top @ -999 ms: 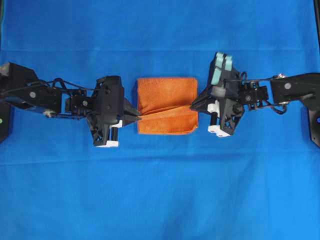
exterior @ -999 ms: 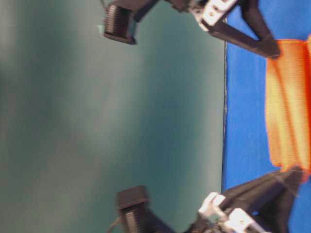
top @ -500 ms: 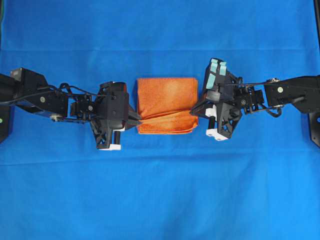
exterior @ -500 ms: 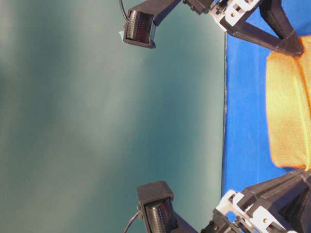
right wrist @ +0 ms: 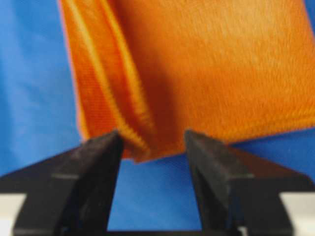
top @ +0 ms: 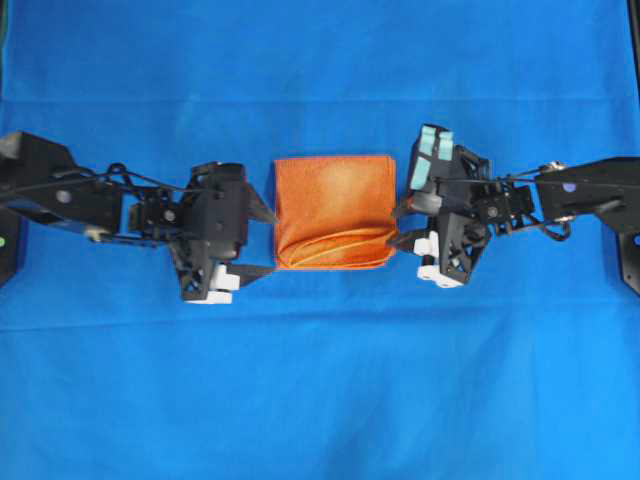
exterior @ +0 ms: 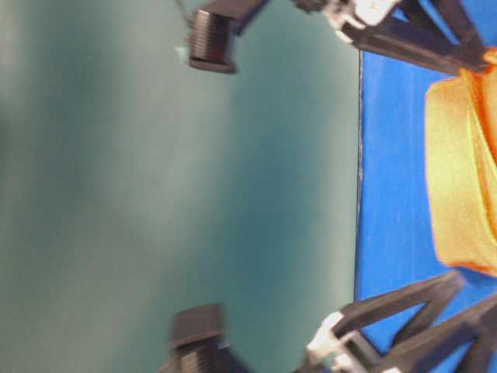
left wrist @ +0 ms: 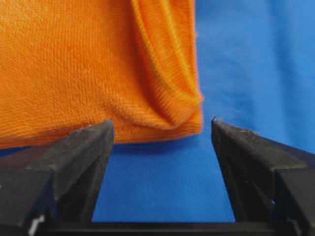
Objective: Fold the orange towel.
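Note:
The orange towel (top: 335, 212) lies folded on the blue cloth at the middle, with a loose curved fold along its near edge. My left gripper (top: 262, 241) sits at its left side, open, with bare blue cloth between the fingers; the left wrist view shows the towel (left wrist: 74, 64) just beyond the gripper (left wrist: 161, 125) tips. At the right side my right gripper (top: 399, 224) is open too. In the right wrist view the towel (right wrist: 221, 64) has its folded edge reaching between the tips of the gripper (right wrist: 153, 135), unclamped. The table-level view shows the towel (exterior: 458, 179) lying flat.
The large blue cloth (top: 320, 380) covers the whole table. Its back edge (exterior: 359, 194) shows in the table-level view against a teal wall. Both black arms stretch in from the left and right sides at towel height.
Both grippers went from shut on the towel's raised edge to open. The lifted strip dropped onto the towel, which now lies as a flat fold. The grippers drew back slightly.

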{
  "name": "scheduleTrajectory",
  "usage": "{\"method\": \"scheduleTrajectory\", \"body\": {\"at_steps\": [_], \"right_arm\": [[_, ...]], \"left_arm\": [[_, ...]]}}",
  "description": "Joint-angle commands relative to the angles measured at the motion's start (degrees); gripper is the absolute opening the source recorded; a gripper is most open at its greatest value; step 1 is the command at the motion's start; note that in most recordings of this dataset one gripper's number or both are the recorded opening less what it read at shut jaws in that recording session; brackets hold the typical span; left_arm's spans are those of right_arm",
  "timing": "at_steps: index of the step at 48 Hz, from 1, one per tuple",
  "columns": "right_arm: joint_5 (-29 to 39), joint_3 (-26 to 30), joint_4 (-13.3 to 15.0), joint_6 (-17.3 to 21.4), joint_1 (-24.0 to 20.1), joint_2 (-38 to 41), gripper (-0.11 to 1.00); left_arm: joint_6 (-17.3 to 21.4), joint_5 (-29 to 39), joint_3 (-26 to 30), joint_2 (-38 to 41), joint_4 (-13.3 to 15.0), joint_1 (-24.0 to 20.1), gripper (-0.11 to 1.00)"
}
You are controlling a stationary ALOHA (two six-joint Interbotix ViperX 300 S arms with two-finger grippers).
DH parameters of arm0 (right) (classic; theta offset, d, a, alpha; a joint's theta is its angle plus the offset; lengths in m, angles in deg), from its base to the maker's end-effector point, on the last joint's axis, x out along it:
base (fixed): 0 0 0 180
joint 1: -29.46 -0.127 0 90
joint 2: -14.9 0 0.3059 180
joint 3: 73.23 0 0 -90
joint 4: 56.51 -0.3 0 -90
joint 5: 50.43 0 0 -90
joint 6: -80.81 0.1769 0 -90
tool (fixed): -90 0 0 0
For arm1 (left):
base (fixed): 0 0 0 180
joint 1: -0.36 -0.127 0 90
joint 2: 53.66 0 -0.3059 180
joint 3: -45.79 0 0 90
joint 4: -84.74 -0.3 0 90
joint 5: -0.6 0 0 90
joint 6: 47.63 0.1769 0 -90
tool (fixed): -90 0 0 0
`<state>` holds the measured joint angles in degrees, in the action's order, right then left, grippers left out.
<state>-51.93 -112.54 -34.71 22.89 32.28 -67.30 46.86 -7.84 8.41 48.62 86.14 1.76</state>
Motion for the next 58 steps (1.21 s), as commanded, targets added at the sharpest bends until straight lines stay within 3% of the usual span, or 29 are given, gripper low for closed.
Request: {"method": "scheduleTrajectory", "body": {"at_steps": [1,12,22,34,47,58], "right_arm": [[2.5,0.7,0.1,-0.4,-1.3,-5.8,0.53],[9.1,-0.4,1.2,-1.1,-2.9,-19.0,0.54],[11.7,-4.0,4.2,-1.1,-2.8,-31.5,0.54],[14.4,-8.2,5.5,-1.1,-2.8,-44.5,0.54],[12.8,-16.2,6.1,-1.1,-2.8,-55.6,0.54],[9.5,-23.0,6.1,-0.4,-2.0,-61.5,0.54]], "left_arm": [[0.2,3.3,0.0,-5.6,0.1,0.4,0.69],[0.6,8.7,-2.6,-17.6,0.0,0.4,0.62],[0.7,8.7,-7.6,-29.6,0.1,0.4,0.62],[0.6,8.5,-14.6,-46.8,0.1,0.3,0.62],[0.5,10.2,-22.6,-62.4,0.1,-1.6,0.62],[0.2,11.0,-28.1,-69.3,0.1,-1.9,0.60]]}}
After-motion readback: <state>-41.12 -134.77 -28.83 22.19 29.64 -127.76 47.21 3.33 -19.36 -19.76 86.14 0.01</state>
